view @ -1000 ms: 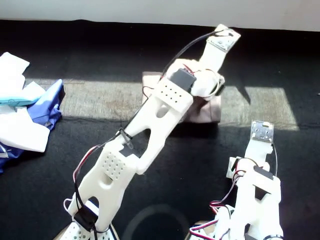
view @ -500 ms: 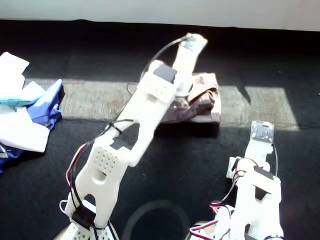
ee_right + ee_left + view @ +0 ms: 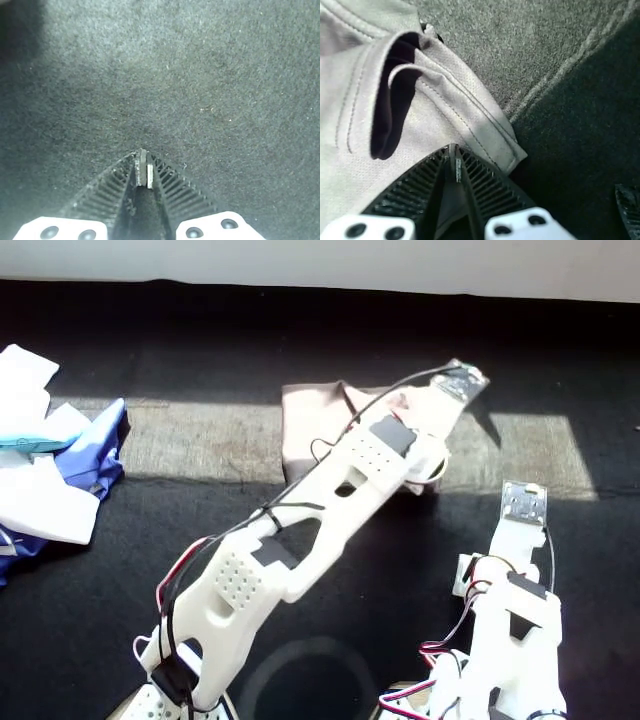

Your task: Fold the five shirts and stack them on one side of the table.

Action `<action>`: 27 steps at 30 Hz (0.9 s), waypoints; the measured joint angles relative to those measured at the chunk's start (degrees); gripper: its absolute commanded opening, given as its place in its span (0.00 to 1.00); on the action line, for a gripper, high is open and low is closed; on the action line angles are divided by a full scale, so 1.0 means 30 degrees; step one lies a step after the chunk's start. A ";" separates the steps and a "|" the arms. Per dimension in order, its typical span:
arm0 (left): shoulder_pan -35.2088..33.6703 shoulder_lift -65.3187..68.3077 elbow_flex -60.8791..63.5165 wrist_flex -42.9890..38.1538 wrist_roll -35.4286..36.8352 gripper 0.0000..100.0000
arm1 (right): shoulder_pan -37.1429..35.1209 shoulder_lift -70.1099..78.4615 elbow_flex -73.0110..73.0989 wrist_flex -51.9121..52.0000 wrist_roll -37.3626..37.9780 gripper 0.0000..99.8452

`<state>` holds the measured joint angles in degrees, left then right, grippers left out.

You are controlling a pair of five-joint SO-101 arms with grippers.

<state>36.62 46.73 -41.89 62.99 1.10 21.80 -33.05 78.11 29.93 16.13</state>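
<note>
High view, shirt: the beige shirt (image 3: 315, 430) is lying midway along the sunlit strip (image 3: 200, 440), with the left arm (image 3: 340, 475) stretching over it.
High view, pile: the unfolded shirts (image 3: 50, 470) are sitting at the sunlit strip's left end.
Left wrist view, grip: the left gripper (image 3: 454, 159) is resting clenched tips on the beige shirt (image 3: 365, 100) by a hem corner; whether it is pinching fabric, I cannot tell.
Right wrist view, grip: the right gripper (image 3: 142, 170) is resting clenched and empty on dark felt (image 3: 225, 75), off the sunlit strip.
Handling: the fabric is looking light and limp, likely sagging when lifted; the doubled hem corners are offering the surest hold.
</note>
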 measured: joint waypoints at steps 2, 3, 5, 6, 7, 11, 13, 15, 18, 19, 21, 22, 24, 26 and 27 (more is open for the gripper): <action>-0.0117 0.0029 -0.0410 0.0000 0.0117 0.01 | 0.0000 0.0000 0.0000 0.0000 0.0000 0.01; -0.0293 0.0029 -0.0791 0.0000 0.0117 0.01 | 0.0000 0.0000 0.0000 0.0000 0.0000 0.01; -0.0821 0.0000 -0.1377 -0.0088 0.0117 0.01 | 0.0000 0.0000 0.0000 0.0000 0.0000 0.01; -0.1231 0.0000 -0.1524 -0.0147 0.0117 0.01 | 0.0000 0.0000 0.0000 0.0000 0.0000 0.01; -0.1641 0.0000 -0.1553 -0.0147 0.0117 0.01 | 0.0000 0.0000 0.0000 0.0000 0.0000 0.01; -0.3370 0.0000 -0.1231 -0.0147 0.0117 0.01 | 0.0000 0.0000 0.0000 0.0000 0.0000 0.01; -0.3839 0.0176 -0.0879 -0.0498 0.0117 0.01 | 0.0000 0.0000 0.0000 0.0000 0.0000 0.01; -0.3956 0.0908 -0.0879 -0.0938 0.0117 0.01 | 0.0000 0.0000 0.0000 0.0000 0.0000 0.01; -0.3810 0.2403 -0.1495 -0.1026 0.0117 0.01 | 0.0000 0.0000 0.0000 0.0000 0.0000 0.01; -0.3780 0.2930 -0.2051 -0.1026 0.0117 0.01 | 0.0000 0.0000 0.0000 0.0000 0.0000 0.01; -0.3810 0.4044 -0.3546 -0.0733 0.0117 0.01 | 0.0000 0.0000 0.0000 0.0000 0.0000 0.01; -0.3839 0.4630 -0.4454 -0.0498 0.0117 0.01 | 0.0000 0.0000 0.0000 0.0000 0.0000 0.01; -0.3839 0.5802 -0.6418 0.0088 0.0117 0.01 | 0.0000 0.0000 0.0000 0.0000 0.0000 0.01; -0.3751 0.6916 -0.8440 0.0234 0.0117 0.01 | 0.0000 0.0000 0.0000 0.0000 0.0000 0.01; -0.3692 0.7473 -0.9407 0.0234 0.0117 0.01 | 0.0000 0.0000 0.0000 0.0000 0.0000 0.01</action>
<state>25.54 69.14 -70.11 63.69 1.45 21.80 -33.05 78.11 29.93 16.13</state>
